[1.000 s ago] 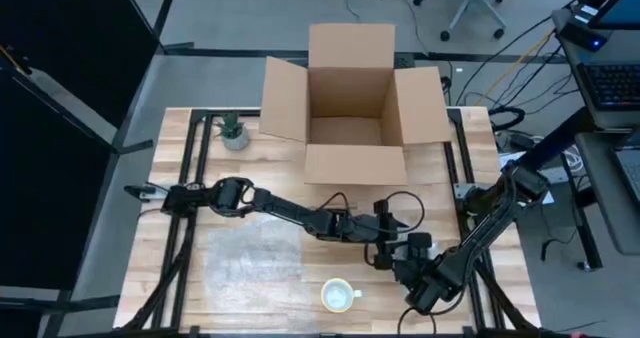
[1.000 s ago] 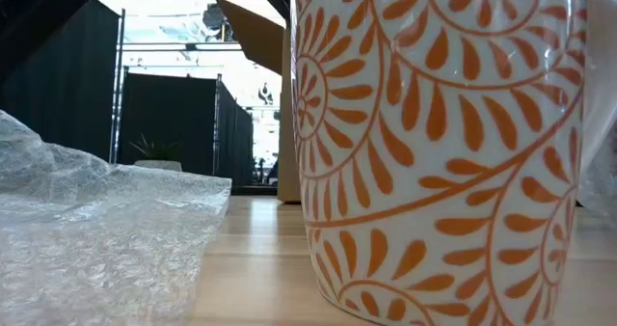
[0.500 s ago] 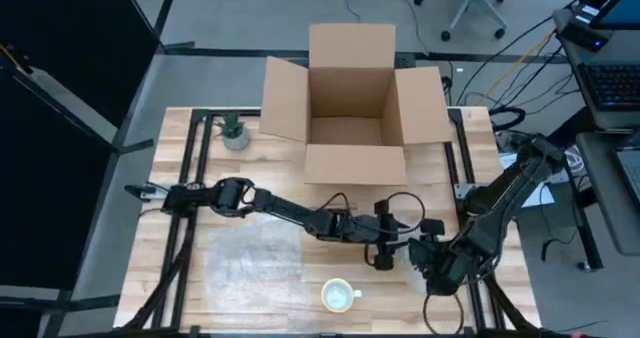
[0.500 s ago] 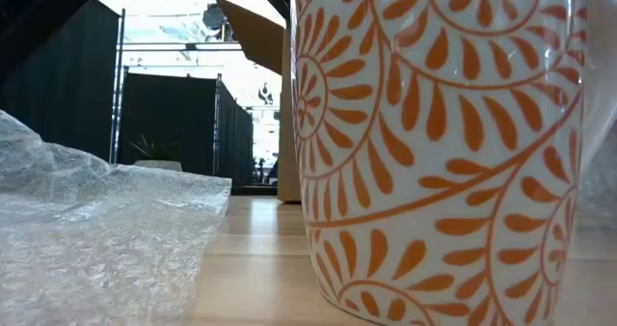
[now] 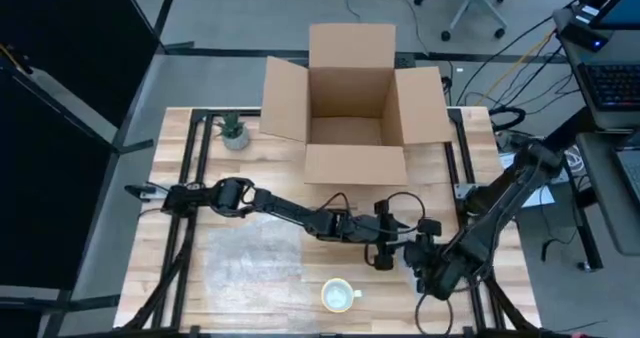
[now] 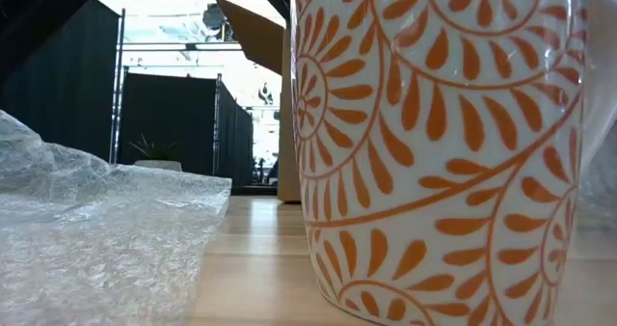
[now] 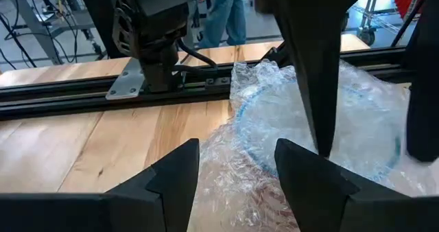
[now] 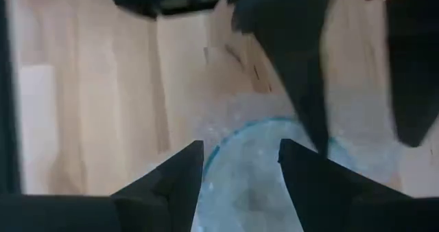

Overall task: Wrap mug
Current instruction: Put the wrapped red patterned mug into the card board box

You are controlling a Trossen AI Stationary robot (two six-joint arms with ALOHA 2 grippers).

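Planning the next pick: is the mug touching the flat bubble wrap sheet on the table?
Apart. The high view shows bare wood between the mug and the bubble wrap sheet; the mug stands off the sheet's corner.

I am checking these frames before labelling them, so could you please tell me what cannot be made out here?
- Low view: the mug fills the right half of the frame, its rim and base cut off; most of both arms is out of sight.
- High view: the left gripper and right gripper are too small to read.
- Right wrist view: blurred; the bubble-wrapped round object cannot be identified.
- Left wrist view: dark fingers cross that bundle.
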